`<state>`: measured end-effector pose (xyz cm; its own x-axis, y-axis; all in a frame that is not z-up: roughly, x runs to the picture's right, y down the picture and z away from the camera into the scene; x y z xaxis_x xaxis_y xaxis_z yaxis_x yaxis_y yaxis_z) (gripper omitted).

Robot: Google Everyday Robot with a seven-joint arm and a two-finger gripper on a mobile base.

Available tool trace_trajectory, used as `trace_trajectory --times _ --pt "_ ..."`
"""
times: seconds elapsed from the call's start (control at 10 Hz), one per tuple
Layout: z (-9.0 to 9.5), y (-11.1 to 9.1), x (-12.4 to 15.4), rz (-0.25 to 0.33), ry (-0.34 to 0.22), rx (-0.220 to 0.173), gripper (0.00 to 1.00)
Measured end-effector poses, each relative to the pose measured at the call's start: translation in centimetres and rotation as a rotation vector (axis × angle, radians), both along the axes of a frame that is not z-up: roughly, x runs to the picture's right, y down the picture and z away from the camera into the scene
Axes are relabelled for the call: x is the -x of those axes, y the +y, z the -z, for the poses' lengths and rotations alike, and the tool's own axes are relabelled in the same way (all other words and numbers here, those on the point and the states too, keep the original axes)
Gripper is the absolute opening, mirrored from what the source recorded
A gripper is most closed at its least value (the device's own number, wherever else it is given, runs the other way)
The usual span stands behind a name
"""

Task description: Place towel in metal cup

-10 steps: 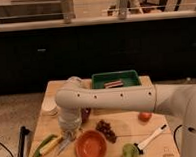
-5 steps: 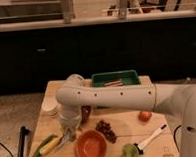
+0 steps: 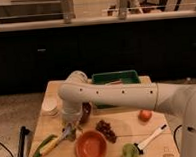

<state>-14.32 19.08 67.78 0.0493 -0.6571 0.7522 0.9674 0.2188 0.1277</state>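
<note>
White plastic shells of the robot arm (image 3: 117, 94) sweep across the middle of the frame, elbow bent above a wooden counter (image 3: 124, 124), with the gripper (image 3: 69, 130) lowered at lower left beside a yellow-and-green corn-like item (image 3: 48, 145). How the gripper stands, wide or narrow or holding something, cannot be told from this view. Neither the towel nor the metal cup can be picked out with certainty; a dim, greyish shape directly beneath the gripper may be the cup, but the arm's wrist blocks it. An orange bowl (image 3: 90, 146) sits at bottom centre, a cluster of dark grapes (image 3: 105, 130) just right of it, a green tray (image 3: 115, 81) at the back of the counter, a white cup (image 3: 50, 106) at left, a red fruit (image 3: 145, 114) at right, and a white-handled brush (image 3: 151, 138) next to a green object (image 3: 129, 151) at lower right. The risk from here looks plain: the gripper works among closely packed items, so a lowering or sideways move could nudge the corn-like item or tip whatever stands under it, and cloth released off-centre would likely drape over a rim instead of settling inside.
</note>
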Motion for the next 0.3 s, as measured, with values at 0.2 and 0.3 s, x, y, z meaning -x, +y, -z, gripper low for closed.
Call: trace_trajectory --times 0.2,0.3 --pt "-0.62 -0.38 -0.03 -0.013 0.008 -0.003 0.10" --pt "-1.00 -0.45 -0.05 -0.019 0.011 -0.002 0.10"
